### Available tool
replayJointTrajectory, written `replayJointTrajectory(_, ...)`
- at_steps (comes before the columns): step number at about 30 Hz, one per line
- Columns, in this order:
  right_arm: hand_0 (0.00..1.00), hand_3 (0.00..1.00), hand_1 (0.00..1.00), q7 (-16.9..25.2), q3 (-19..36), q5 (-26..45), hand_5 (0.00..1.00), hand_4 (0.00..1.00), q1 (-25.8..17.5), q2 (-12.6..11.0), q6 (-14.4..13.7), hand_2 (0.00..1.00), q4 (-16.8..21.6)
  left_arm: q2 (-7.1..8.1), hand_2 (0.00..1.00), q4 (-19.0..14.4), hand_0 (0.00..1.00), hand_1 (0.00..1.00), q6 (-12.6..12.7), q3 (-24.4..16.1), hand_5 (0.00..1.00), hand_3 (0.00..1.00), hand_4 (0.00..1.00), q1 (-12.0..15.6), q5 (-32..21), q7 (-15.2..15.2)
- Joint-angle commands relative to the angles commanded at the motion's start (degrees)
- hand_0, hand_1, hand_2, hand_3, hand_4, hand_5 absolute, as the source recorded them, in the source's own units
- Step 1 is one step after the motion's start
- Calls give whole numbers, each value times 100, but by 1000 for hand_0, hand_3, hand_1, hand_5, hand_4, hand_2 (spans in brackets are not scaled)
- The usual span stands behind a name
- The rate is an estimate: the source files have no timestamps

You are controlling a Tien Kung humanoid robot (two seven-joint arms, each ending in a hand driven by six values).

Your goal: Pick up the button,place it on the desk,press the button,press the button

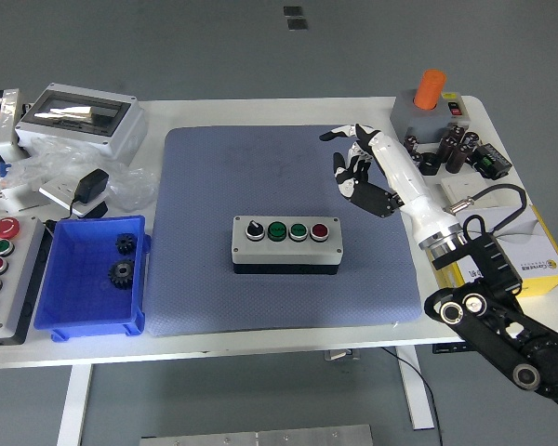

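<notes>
The white-shelled right hand [363, 172] hovers with fingers loosely spread, empty; the grey four-button control box [286, 241], long axis left-right, lies toward seven o'clock.

The right hand [367, 172] is white-shelled with black finger joints, a silver wrist ring, a looping black cable and a black jointed arm [502, 325].

The right arm [488, 307] comes in from the lower right corner, its black jointed links rising into a white forearm that slants up and to the left. The right hand [365, 172] hangs in the air at the end of it, empty, its fingers [339, 135] loosely spread and partly bent, pointing leftward
</notes>
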Motion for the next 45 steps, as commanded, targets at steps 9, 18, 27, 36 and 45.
replayJointTrajectory(9,772,916,801,842,519,1639,526,837,-619,112,504,856,-389,17,601,0,679,683,16,13,347,678,751,29,-16,20)
replayJointTrajectory(18,772,876,787,1007,563,2769,587,843,-711,241,702,819,-646,68,601,0,679,683,22,-47,346,677,752,19,95,70)
replayJointTrajectory(27,773,841,781,1054,450,2986,630,851,-706,306,746,800,-693,130,600,0,679,683,11,-125,352,674,751,47,236,122)
replayJointTrajectory(36,774,837,779,1082,372,3013,644,859,-681,246,757,798,-661,154,599,0,679,683,-3,-133,353,673,751,42,300,117)
replayJointTrajectory(45,779,829,778,1092,550,3006,682,864,-720,220,762,794,-637,142,598,0,679,683,2,-129,349,670,750,48,291,129)
